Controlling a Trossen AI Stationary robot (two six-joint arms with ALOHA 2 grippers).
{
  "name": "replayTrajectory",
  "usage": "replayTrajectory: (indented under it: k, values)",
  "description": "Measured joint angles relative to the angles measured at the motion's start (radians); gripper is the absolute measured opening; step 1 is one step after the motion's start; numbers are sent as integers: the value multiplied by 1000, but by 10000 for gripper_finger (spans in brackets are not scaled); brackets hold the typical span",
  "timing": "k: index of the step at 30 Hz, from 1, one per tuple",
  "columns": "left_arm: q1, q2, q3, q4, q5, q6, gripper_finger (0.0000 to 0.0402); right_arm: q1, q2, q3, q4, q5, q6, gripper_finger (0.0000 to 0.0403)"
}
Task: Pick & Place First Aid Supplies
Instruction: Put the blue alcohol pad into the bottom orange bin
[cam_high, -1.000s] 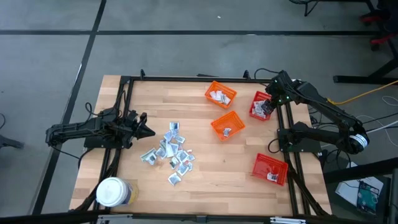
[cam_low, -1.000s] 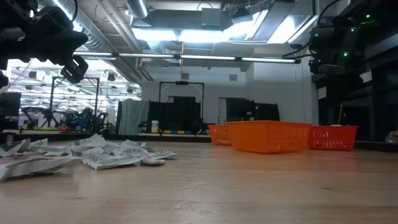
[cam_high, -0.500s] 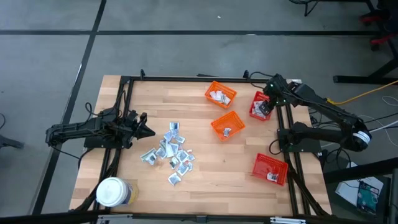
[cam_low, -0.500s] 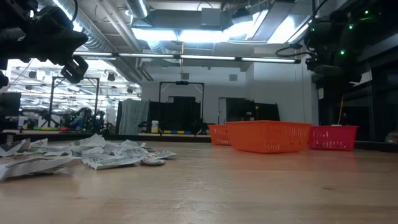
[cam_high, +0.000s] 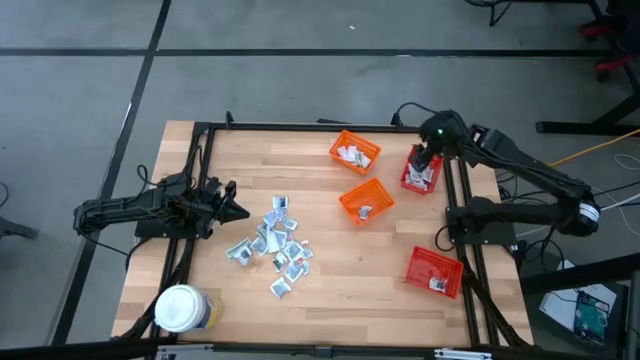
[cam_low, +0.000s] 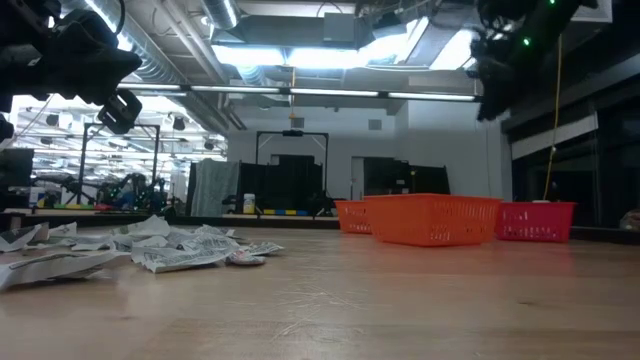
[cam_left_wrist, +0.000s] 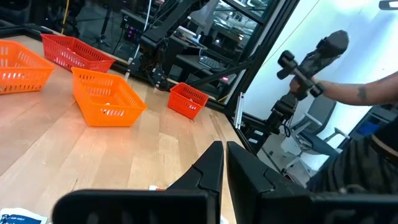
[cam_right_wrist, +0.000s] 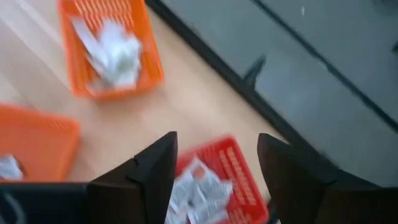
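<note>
Pale wooden table (cam_high: 330, 280): from above, a heap of small silvery-white sachets (cam_high: 272, 245) lies beside the closed, empty left gripper (cam_high: 236, 209). The right wrist view shows the right gripper (cam_right_wrist: 214, 165), spread wide and empty, above a red mesh basket (cam_right_wrist: 233, 168) holding sachets.

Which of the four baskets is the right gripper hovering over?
The red basket at the table's far right edge; the right gripper, open, hangs above it. The other red basket sits nearer the front.

Two black jointed arms w/ dark wedge fingers (cam_right_wrist: 155, 168), green LED on right arm (cam_high: 437, 130).
</note>
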Motion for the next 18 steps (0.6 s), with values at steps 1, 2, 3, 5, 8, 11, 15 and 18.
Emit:
replayTrajectory:
  k: [1, 2, 3, 5, 8, 11, 15, 18]
  values:
    - [0, 0, 0, 0, 0, 0, 15, 10, 2, 13, 14, 0, 4, 222]
    - [0, 0, 0, 0, 0, 0, 15, 21, 6, 27, 23, 0, 14, 222]
    - [0, 0, 0, 0, 0, 0, 16, 31, 11, 41, 28, 0, 26, 222]
    - [0, 0, 0, 0, 0, 0, 15, 55, 29, 66, 31, 0, 50, 222]
    - [0, 0, 0, 0, 0, 0, 16, 100, 75, 102, 31, -1, 80, 222]
    - [0, 0, 0, 0, 0, 0, 15, 159, 145, 141, 33, -1, 98, 222]
    - [0, 0, 0, 0, 0, 0, 15, 241, 271, 216, 48, -3, 96, 222]
    - [0, 0, 0, 0, 0, 0, 15, 297, 370, 290, 98, -5, 89, 222]
